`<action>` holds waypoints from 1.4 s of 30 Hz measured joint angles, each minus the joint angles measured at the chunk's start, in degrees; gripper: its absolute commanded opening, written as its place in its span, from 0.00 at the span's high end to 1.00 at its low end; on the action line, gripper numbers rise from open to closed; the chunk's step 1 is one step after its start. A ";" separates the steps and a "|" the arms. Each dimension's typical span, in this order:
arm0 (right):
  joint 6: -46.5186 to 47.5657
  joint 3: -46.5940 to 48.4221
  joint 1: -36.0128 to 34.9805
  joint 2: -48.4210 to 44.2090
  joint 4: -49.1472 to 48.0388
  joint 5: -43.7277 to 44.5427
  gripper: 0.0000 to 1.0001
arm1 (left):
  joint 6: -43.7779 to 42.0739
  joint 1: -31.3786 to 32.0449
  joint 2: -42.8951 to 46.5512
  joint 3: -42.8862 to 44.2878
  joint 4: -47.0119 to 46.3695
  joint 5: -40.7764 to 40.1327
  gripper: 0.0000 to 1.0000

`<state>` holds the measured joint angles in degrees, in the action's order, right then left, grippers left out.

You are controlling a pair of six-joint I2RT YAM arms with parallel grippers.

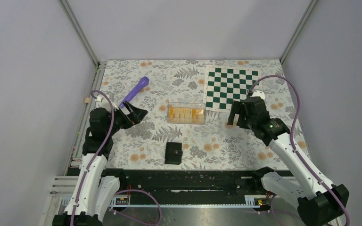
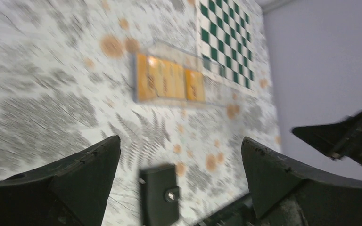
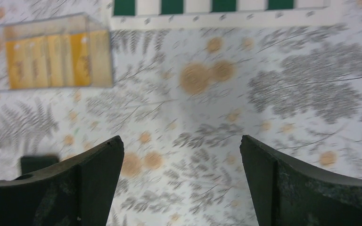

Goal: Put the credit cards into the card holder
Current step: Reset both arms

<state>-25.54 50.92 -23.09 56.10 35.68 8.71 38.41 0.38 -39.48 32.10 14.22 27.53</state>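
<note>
Lying closed in the lower middle of the overhead view, just beyond the arm bases, the small black folding card holder (image 1: 173, 153) rests flat on the grey fern-and-orange-flower tablecloth (image 1: 273, 75), its snap tab on its right edge. Nothing touches it. In the left wrist view it sits at the bottom centre (image 2: 160, 193), and in the right wrist view only a dark corner of it shows at the lower left (image 3: 38, 163).

Further up the frame, the left gripper (image 1: 140, 113) hangs at centre left, pointing right, its jaws spread wide with only tablecloth between them (image 2: 180, 141). The right gripper (image 1: 235, 121) hangs at centre right, fingers pointing down, jaws likewise spread wide and holding nothing (image 3: 180, 139). Both are well apart from the card holder.

Between the two grippers, in the middle of the overhead frame, a clear rectangular plastic box (image 1: 186, 104) holds the thin yellow-orange credit cards (image 1: 185, 114), packed side by side. They appear in the upper centre of the left wrist view (image 2: 167, 84) and the upper left of the right wrist view (image 3: 56, 60).

Beyond, a purple stick-shaped object (image 1: 136, 89) lies at an angle in the upper left, and a green-and-white checkerboard mat (image 1: 231, 88) covers the upper right, just beside the box.
</note>
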 measured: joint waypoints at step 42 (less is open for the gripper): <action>22.97 -27.65 20.39 20.92 -72.85 1.05 0.01 | -34.38 -0.02 -37.75 -19.54 -67.30 -25.64 0.01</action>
<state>-2.57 23.27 -2.70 77.01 -37.17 9.76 4.03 0.36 -77.23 12.56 -53.08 1.89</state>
